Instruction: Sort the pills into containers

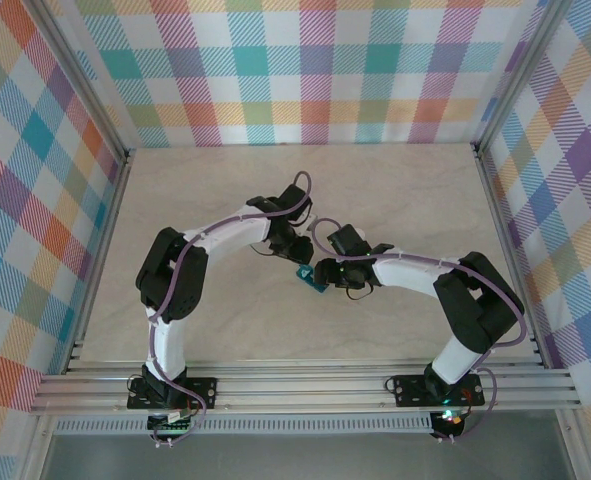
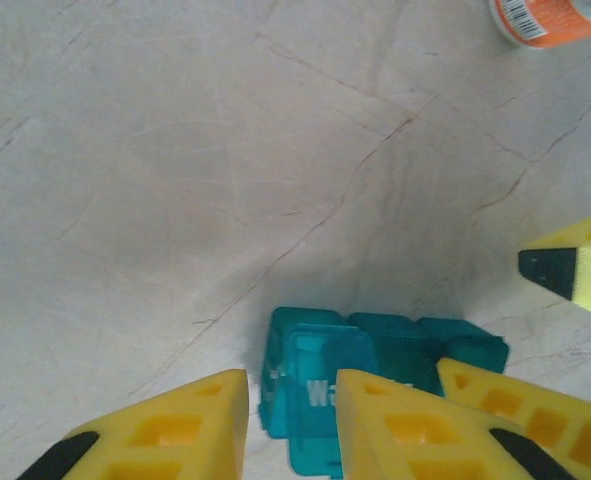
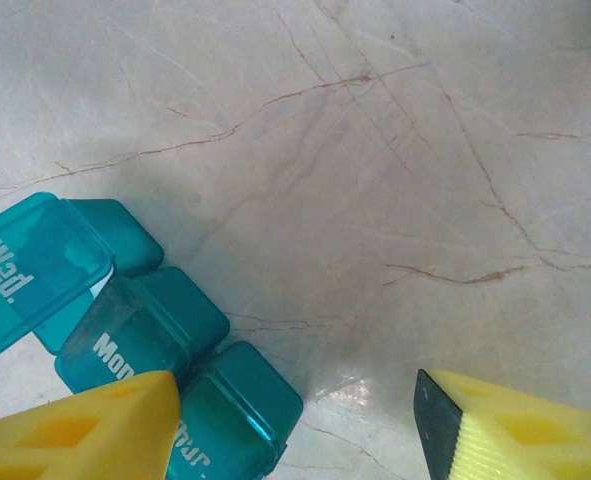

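Now translucent pillbox [image 2: 425,345]; left fingers [image 2: 165,430] astride lid [image 2: 315,370], hold unclear; right fingers [image 3: 515,425] wide, empty.

The pill box [image 3: 140,335] is glossy, translucent teal plastic. The tabletop [image 3: 395,150] looks like smooth, veined stone with a faint sheen. The left gripper's fingers [image 2: 165,430] are matt yellow plastic. Brushed metal rails [image 1: 305,385] line the tabletop's near edge.

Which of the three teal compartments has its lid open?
The Wed. compartment at the row's end: its lid is swung up, while the Mon compartment and the third compartment have lids lying flat and shut.
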`<state>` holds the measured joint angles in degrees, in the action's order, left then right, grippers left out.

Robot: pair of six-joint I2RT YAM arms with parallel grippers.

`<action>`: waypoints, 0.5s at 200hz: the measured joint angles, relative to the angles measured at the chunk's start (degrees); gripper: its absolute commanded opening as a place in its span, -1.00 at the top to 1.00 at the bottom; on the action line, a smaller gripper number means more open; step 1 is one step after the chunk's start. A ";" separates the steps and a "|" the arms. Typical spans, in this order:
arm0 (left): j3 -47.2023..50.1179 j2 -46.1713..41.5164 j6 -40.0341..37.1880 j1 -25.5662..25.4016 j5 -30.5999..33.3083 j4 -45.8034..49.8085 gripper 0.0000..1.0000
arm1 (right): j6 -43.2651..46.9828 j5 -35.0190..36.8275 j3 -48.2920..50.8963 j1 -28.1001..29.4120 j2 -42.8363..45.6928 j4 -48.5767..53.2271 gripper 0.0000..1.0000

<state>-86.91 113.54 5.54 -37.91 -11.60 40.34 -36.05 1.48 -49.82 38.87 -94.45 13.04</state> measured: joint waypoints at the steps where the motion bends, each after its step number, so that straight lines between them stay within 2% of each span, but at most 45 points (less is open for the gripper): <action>1: 0.00 0.00 0.02 -0.04 -0.02 0.02 0.53 | 0.00 0.00 0.00 0.00 0.00 0.00 -0.29; 57: -0.02 0.00 0.68 -0.61 -0.92 0.04 0.90 | -0.02 -0.02 0.11 0.00 0.00 -0.20 -0.29; 100: -0.02 0.00 0.61 -0.72 -1.01 0.04 1.00 | -0.22 -0.04 0.13 0.00 0.00 -0.24 -0.29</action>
<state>-86.94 113.54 6.15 -38.63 -12.60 40.38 -36.27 1.43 -49.69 38.87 -94.45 12.80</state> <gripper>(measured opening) 0.051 0.645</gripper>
